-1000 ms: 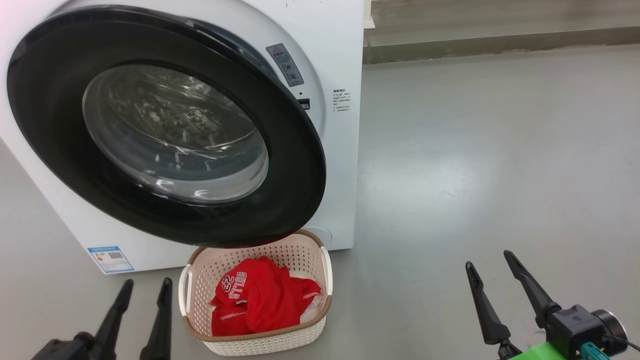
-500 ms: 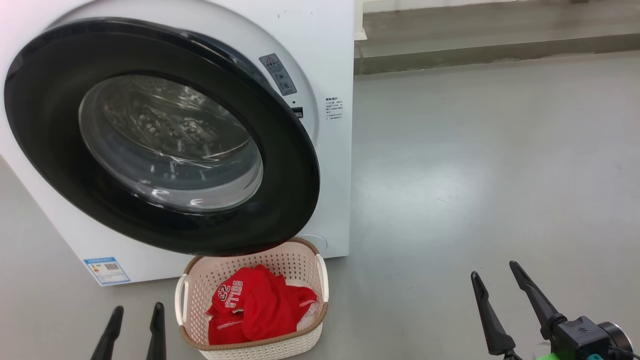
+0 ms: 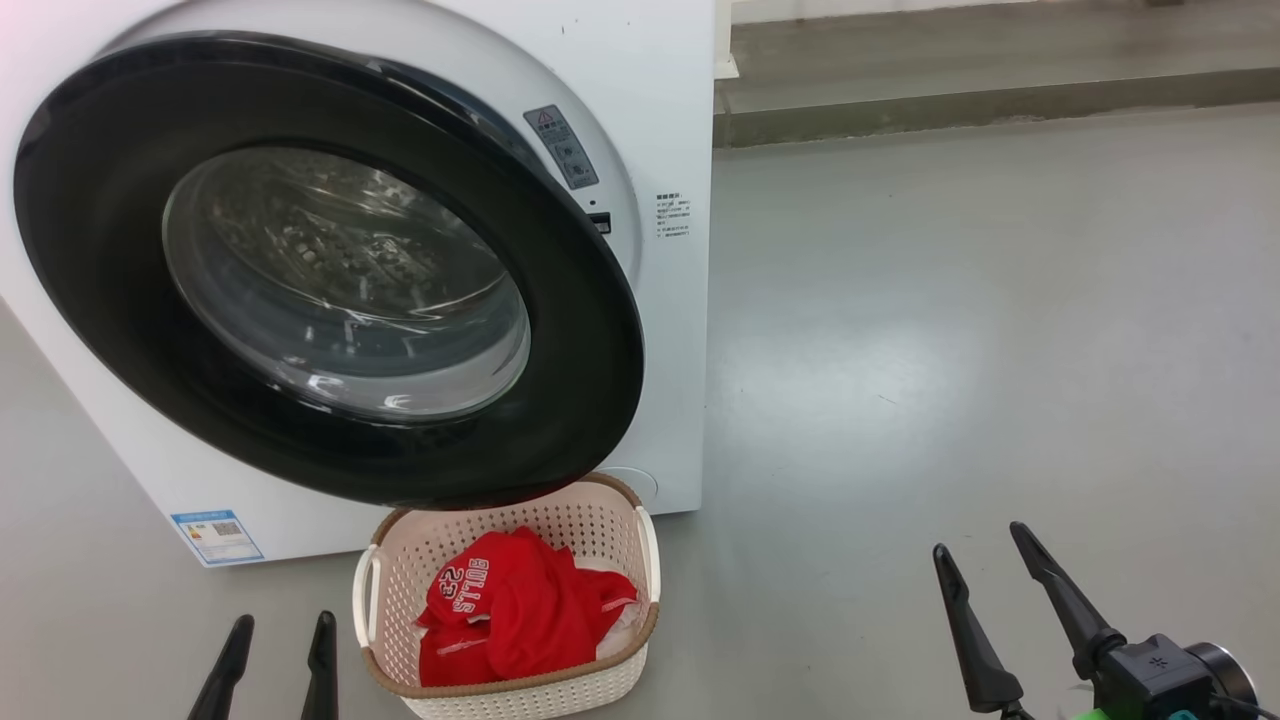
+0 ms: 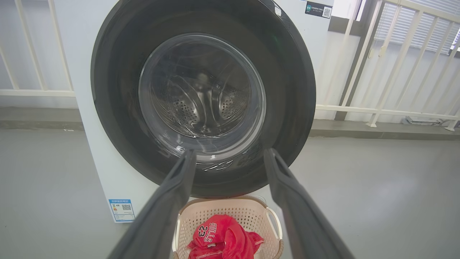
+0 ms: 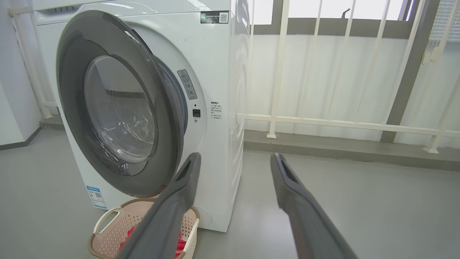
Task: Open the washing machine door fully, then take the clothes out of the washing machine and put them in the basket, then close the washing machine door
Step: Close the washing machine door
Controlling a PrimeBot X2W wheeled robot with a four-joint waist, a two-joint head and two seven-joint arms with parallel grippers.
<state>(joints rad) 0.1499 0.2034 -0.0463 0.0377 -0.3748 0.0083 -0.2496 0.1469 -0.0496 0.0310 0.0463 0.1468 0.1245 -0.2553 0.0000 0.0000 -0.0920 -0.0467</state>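
Note:
The white washing machine (image 3: 660,120) stands at the left. Its washing machine door (image 3: 560,330), black-rimmed with a glass bowl, hangs ajar, its right edge standing off the front, as the right wrist view's door (image 5: 72,90) shows. Under the door sits the cream basket (image 3: 590,530) holding the red clothes (image 3: 520,610), white "BULLS 23" lettering up. My left gripper (image 3: 282,640) is open on the basket's left, touching nothing. Far to the right my right gripper (image 3: 980,540) is open over the floor. The left wrist view faces the door (image 4: 115,90) above the basket (image 4: 233,212).
Grey floor (image 3: 950,300) stretches to the machine's right. A low concrete kerb (image 3: 1000,95) and a white railing (image 5: 273,72) run behind it. A blue label (image 3: 216,535) marks the machine's lower left corner.
The whole head picture has shifted a little down, so the camera moved. Both grippers stay open and show lower in it. Door, basket and clothes look unchanged.

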